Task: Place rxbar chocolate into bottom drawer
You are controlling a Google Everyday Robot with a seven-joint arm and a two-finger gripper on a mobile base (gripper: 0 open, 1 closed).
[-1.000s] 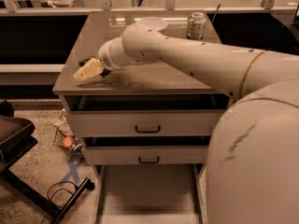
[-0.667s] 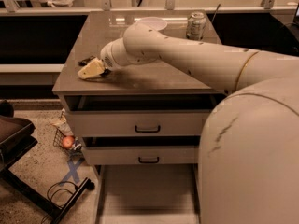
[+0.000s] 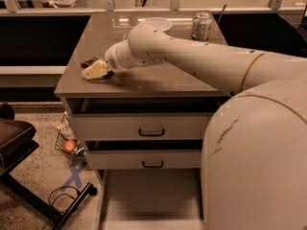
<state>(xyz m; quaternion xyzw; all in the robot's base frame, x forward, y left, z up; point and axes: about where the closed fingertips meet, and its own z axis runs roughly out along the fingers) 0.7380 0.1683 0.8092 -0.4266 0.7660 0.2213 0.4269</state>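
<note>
Cream gripper [image 3: 95,71] low over grey-brown bench [image 3: 163,83], near front-left corner; grip state: nothing held yet. Dark flat-wrapped rxbar chocolate [image 3: 89,61] right at gripper, far side. Likely step: secure bar. Seat squarely across narrow width, lift straight. Bench edges close beside gripper. Wide grey tray-like bottom drawer [image 3: 148,195] open well below; swing outward past upper drawers [image 3: 144,127] before descending.

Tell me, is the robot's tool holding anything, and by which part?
It holds nothing yet. The tool is down at the left of the cabinet top, right beside a small dark snack bar, but no grip shows.
</note>
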